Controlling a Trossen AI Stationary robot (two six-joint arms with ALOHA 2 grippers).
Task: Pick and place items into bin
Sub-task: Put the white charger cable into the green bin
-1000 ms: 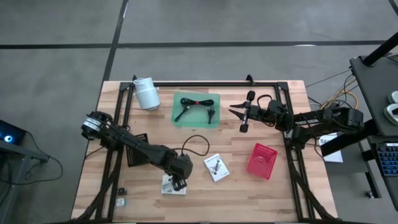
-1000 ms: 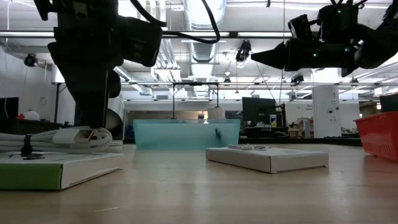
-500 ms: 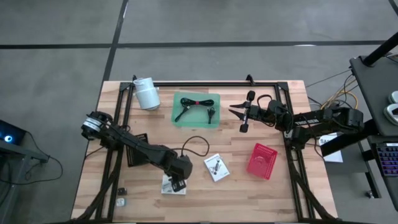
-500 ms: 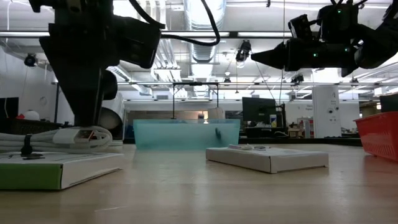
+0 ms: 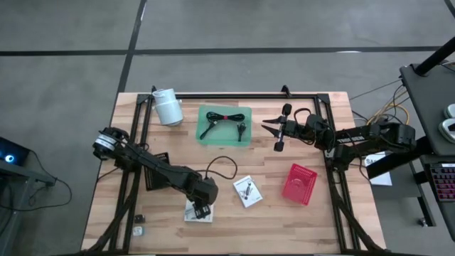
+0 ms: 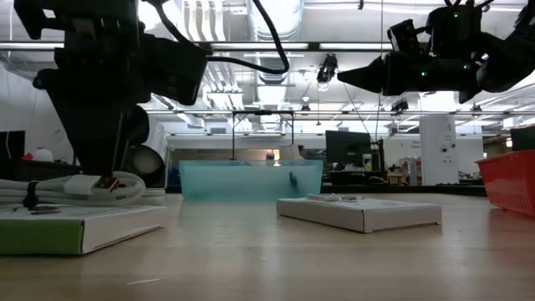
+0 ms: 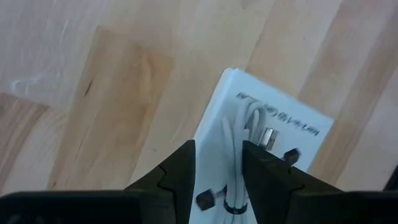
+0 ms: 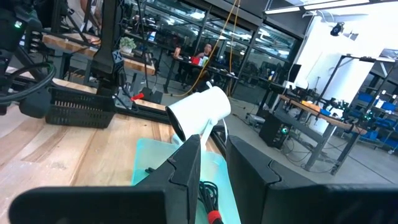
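Pointing straight down, left hand [image 7: 217,177] has fingers narrowly parted around a coiled white cable [image 7: 239,155] on a white packet [image 5: 198,211] near worktop [image 5: 284,217] front. Right hand [image 5: 273,129] hovers beside the green bin [image 5: 225,126], fingers slightly apart, holding nothing.

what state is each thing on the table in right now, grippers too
left gripper: open, fingers straddling the white cable
white cable: coiled, lying on the white box
white box: flat on table
second white box: flat, untouched
green tray: holds a black cable
red bin: looks empty
white pitcher: on its side
right gripper: raised, idle
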